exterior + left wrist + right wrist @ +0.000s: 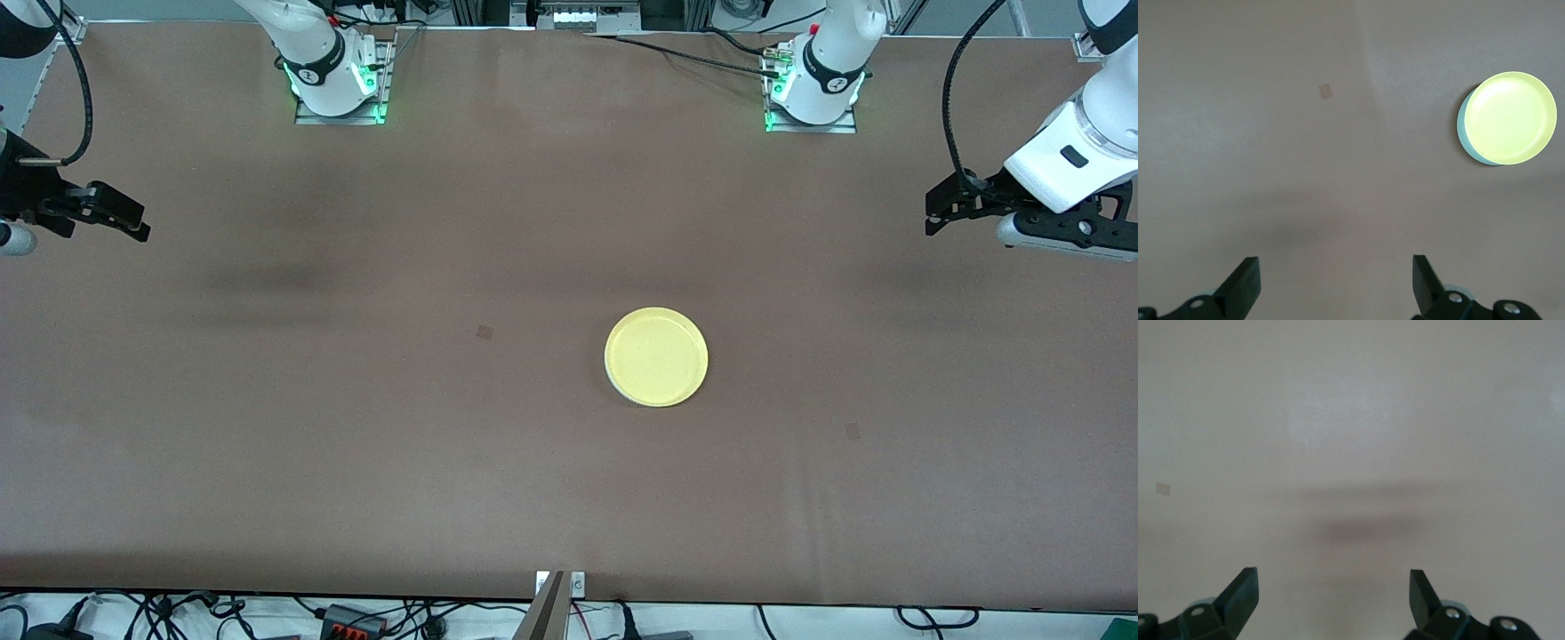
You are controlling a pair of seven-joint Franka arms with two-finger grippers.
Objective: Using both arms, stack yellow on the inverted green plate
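Yellow plate point(656, 356) resting rim-up on the inverted green plate point(1464, 131), roughly mid-table, a little toward the left arm's end. Green plate almost wholly covered: only a thin mint crescent showing along one edge in the left wrist view (barely a sliver in the front view). Stack slightly off-centre, the two plates touching, both lying flat on the brown table point(356, 400).

Left gripper point(942, 206) up in the air over the table's left-arm end, well apart from the stack, jaws released and spread wide with nothing between them. Seen from its own wrist camera, left gripper point(1335, 283) with both fingertips point(1245, 280) dark and bare; stack lying well ahead of the jaws and off to one side, outside the gap between them. Small darker square patch point(1325, 91) on the table also ahead of the jaws, nearer their centre line than the plates.

Right gripper point(116, 216) likewise aloft over the right-arm end of the table, well apart from the plates, jaws released and holding nothing. From its wrist camera, right gripper point(1333, 600) above bare table surface, a soft shadow ahead of the jaws; no plate between or near them. Both arms waiting, drawn out to the table's ends.
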